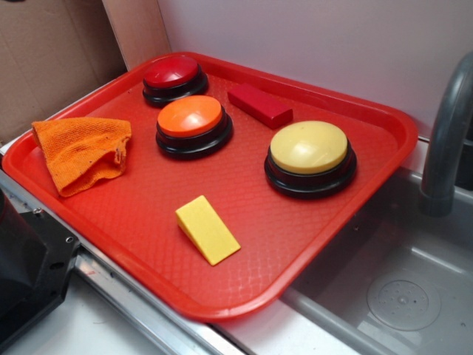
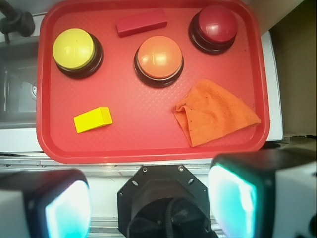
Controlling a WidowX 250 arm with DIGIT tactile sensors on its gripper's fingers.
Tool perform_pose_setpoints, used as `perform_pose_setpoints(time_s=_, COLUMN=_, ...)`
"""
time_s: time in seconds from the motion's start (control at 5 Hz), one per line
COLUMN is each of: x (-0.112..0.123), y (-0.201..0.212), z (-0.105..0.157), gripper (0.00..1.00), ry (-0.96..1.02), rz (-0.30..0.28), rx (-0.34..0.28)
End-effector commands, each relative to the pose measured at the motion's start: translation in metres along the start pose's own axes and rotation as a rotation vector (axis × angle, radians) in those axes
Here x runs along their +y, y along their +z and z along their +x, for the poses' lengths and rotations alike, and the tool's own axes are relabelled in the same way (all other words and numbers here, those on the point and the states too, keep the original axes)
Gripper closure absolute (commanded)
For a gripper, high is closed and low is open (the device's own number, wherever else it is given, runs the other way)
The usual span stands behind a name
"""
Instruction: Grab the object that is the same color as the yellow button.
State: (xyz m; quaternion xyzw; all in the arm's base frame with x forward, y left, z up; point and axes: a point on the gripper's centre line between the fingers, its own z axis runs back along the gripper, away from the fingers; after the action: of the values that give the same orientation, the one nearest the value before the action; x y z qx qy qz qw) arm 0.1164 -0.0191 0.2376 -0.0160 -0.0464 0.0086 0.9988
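A small yellow wedge block [image 1: 208, 229] lies on the red tray [image 1: 347, 192] near its front edge; in the wrist view the block [image 2: 92, 119] is at the tray's lower left. The yellow domed button [image 1: 309, 155] on a black base stands to the right; it also shows in the wrist view [image 2: 75, 51] at upper left. My gripper [image 2: 148, 203] is open and empty, its fingers [image 2: 233, 198] wide apart, high above and outside the tray's front edge. It is not in the exterior view.
An orange button [image 1: 192, 123], a red button [image 1: 173, 78], a red rectangular block [image 1: 259, 105] and an orange cloth [image 1: 81, 151] also lie on the tray. A sink basin [image 1: 403, 296] with a grey faucet [image 1: 447, 140] is to the right. The robot base [image 2: 163, 198] is below.
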Motion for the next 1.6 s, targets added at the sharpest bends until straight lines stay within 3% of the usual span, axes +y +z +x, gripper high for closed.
perform_pose_setpoints(time_s=0.0, x=0.000, y=0.000, z=0.000, gripper=0.00, ry=0.000, rz=0.000, rx=0.000)
perform_pose_setpoints(time_s=0.2, x=-0.013, y=-0.006, z=0.016, gripper=0.00, ry=-0.251, rz=-0.012, rx=-0.074)
perform_pose_setpoints(time_s=0.4, x=-0.030, y=-0.022, z=0.025, gripper=0.00, ry=-0.507, rz=0.015, rx=-0.126)
perform_pose_setpoints(time_s=0.6, x=-0.058, y=-0.054, z=0.034, gripper=0.00, ry=-0.763, rz=0.022, rx=-0.046)
perform_pose_setpoints(time_s=0.8, x=-0.080, y=-0.088, z=0.049, gripper=0.00, ry=-1.021, rz=0.033, rx=0.075)
perform_pose_setpoints(time_s=1.0, x=-0.094, y=-0.119, z=0.047, gripper=0.00, ry=-1.272, rz=0.002, rx=0.170)
perform_pose_setpoints(time_s=1.4, x=-0.092, y=-0.157, z=0.014, gripper=0.00, ry=-1.773, rz=-0.005, rx=0.287)
